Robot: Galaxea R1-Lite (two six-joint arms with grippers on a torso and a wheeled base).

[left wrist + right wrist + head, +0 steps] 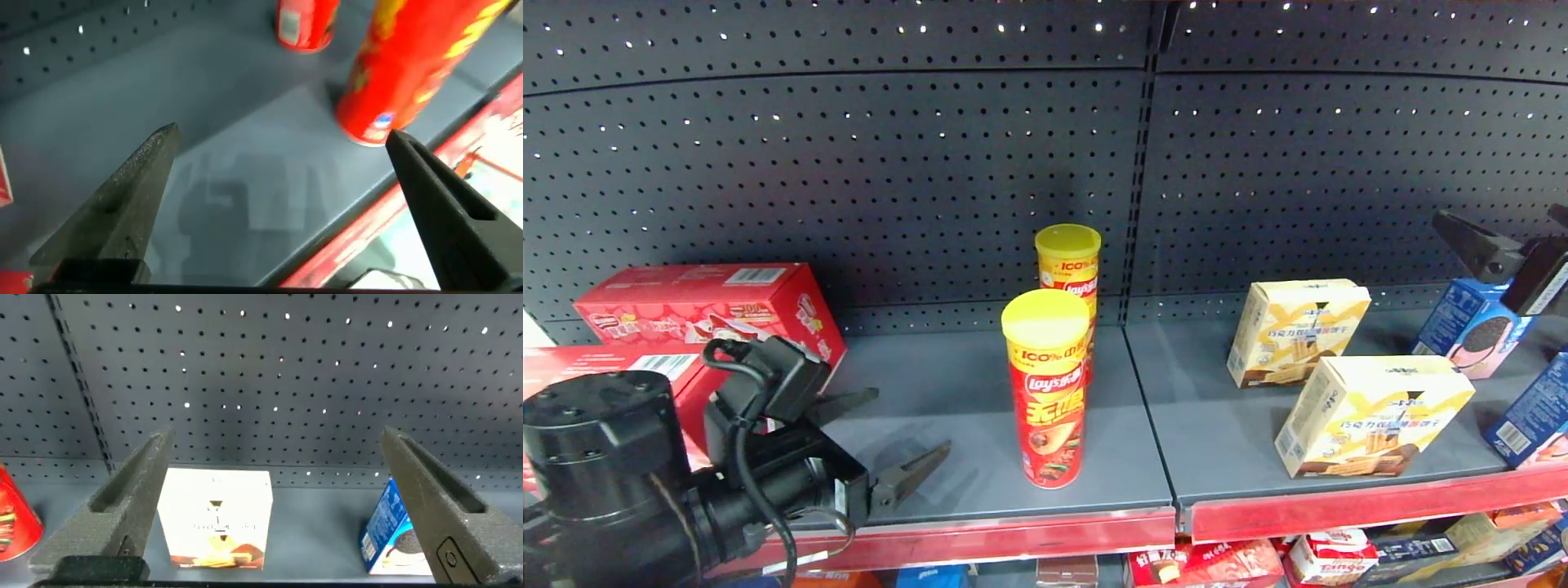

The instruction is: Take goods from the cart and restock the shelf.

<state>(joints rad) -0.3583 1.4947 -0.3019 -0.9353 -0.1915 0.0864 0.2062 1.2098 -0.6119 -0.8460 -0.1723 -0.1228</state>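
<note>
A: Head view first. Where is the left gripper [911, 420]?
B: Low over the front edge of the grey metal shelf [964, 359], fingers spread wide with nothing between them. The front chip can [1045, 388], a tall red cardboard tube with a yellow plastic lid, stands upright to the gripper's right, near it but apart. A rear chip can [1067, 265] of the same kind stands behind it, by the dark perforated back panel [890, 163].
A: And the right gripper [1499, 224]?
B: Far to the right, above the blue cardboard biscuit boxes [1462, 327] and well apart from the cans. The left arm is clearly the nearer.
A: Left wrist view?
B: The left gripper [282, 135] is splayed over bare shelf floor. The front chip can [409, 73] rises just past one fingertip, outside the jaws rather than between them.
A: Right wrist view?
B: The right gripper [276, 437] is also spread and empty, facing a pale yellow cardboard box [216, 518] on the shelf.
A: So what matters next?
B: I'd say the can's vertical axis. It is tall with a narrow foot, so the left arm should draw straight back and never swing to the right, or a finger could tip it.
</note>
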